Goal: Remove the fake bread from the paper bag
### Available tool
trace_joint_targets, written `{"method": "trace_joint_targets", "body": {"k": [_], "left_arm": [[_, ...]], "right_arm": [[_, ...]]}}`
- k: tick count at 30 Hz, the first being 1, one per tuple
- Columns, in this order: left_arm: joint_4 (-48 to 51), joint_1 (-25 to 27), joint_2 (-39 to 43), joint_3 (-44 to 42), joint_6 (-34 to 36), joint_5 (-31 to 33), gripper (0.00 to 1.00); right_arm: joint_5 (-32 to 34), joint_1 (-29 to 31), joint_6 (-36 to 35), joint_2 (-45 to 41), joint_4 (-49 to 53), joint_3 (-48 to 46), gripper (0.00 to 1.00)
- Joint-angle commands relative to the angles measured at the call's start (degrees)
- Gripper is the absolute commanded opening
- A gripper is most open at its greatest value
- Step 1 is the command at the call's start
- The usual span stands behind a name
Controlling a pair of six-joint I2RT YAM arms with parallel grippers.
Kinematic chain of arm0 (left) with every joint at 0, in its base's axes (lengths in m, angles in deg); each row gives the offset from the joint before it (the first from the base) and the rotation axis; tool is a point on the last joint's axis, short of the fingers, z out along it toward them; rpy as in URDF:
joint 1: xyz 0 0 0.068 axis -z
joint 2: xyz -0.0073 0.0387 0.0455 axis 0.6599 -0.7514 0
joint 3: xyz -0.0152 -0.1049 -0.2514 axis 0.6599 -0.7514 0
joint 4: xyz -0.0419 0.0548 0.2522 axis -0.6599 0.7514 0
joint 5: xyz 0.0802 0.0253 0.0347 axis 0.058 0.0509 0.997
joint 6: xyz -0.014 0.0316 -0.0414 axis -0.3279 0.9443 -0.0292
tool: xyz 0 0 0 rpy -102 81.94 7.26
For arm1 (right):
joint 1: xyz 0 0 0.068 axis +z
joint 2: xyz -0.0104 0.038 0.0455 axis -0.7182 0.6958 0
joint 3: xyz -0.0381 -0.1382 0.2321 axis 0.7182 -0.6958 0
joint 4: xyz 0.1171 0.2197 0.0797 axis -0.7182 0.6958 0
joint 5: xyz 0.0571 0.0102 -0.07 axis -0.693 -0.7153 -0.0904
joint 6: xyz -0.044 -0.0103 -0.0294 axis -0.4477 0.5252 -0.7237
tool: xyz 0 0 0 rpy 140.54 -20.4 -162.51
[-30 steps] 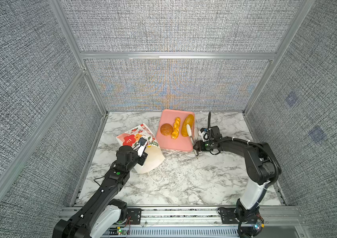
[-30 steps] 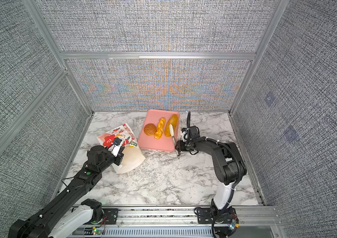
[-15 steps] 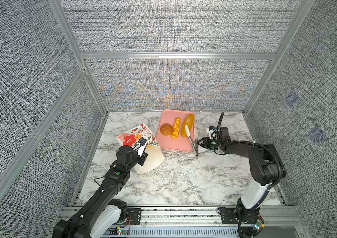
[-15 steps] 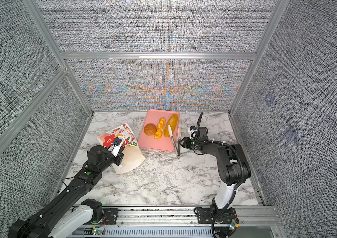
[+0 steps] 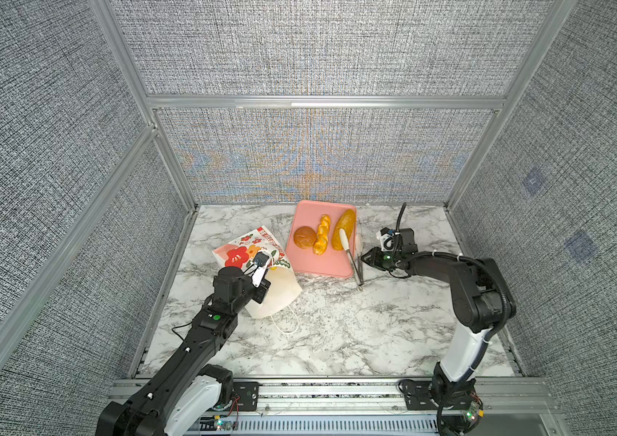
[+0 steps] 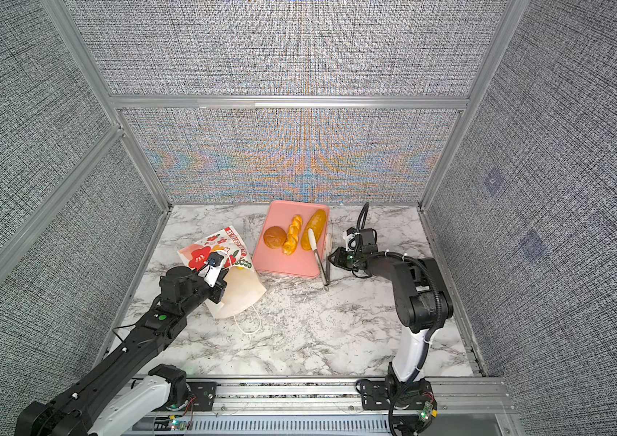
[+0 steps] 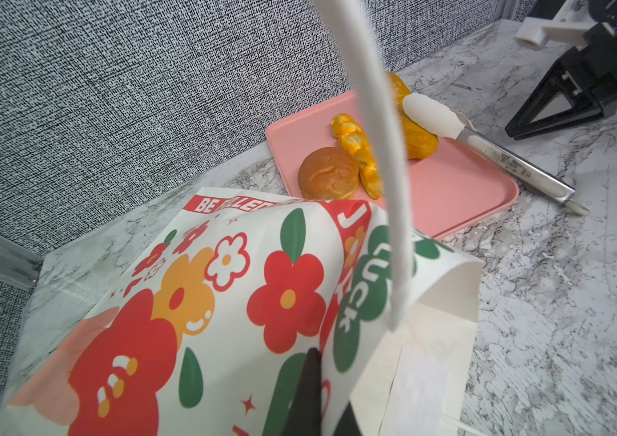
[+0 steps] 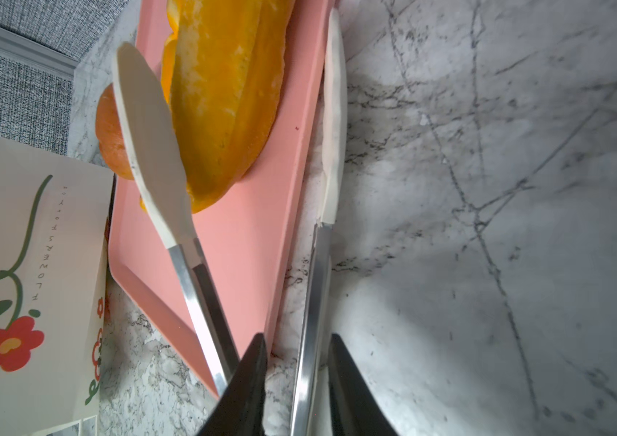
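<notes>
You are pinching the paper bag (image 5: 246, 251) edge in the tight-pressed left gripper (image 7: 316, 377), while your right gripper (image 8: 296, 351), fingers narrowly spread, is straddling one arm of the tongs (image 8: 186, 271), which are lying lengthwise away from it beside the tray (image 5: 322, 264) holding three fake bread (image 5: 343, 234) pieces.

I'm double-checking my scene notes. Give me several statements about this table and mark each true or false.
1. The round bun, twisted stick and long loaf lie on the pink tray. True.
2. The paper bag stands on the tray. False: it is on the table beside it.
3. One tip of the tongs rests on the long loaf. True.
4. The right claw grips the long loaf. False: it straddles the tongs' other arm.
</notes>
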Motion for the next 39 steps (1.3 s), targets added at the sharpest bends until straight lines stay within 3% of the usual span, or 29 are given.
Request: {"method": "trace_joint_targets", "body": {"k": [1,11,18,21,26,29,32,39], "left_arm": [[-0.3,-0.1,-0.2,0.4,-0.4,-1.0,0.0],[-0.4,0.0,1.0,-0.1,1.1,-0.7,0.0],[5.6,1.1,0.9,1.3,10.5,2.8,0.0],[9.0,1.2,1.7,0.7,15.8,6.8,0.0],[9.7,1.8,4.4,-0.1,18.4,9.9,0.0],[9.2,2.3,5.3,-0.1,19.5,10.5,0.0],[9.7,2.5,5.4,0.3,20.8,10.7,0.0],[9.3,2.7,7.5,-1.2,21.1,10.1,0.0]], "right_arm": [[1.5,0.7,-0.7,1.1,3.1,1.6,0.29],[3.4,1.8,-2.2,3.5,7.3,4.0,0.18],[2.1,1.7,-4.4,-0.9,10.5,3.9,0.0],[1.8,1.6,-5.0,-3.5,12.1,3.8,0.0],[1.6,0.3,-3.5,-7.2,12.8,2.3,0.0],[6.9,-1.2,-1.7,-9.7,14.8,1.5,0.0],[18.1,-2.1,-1.5,-10.3,20.0,2.7,0.0],[33.5,-2.2,-6.1,-3.8,26.6,8.3,0.0]]}}
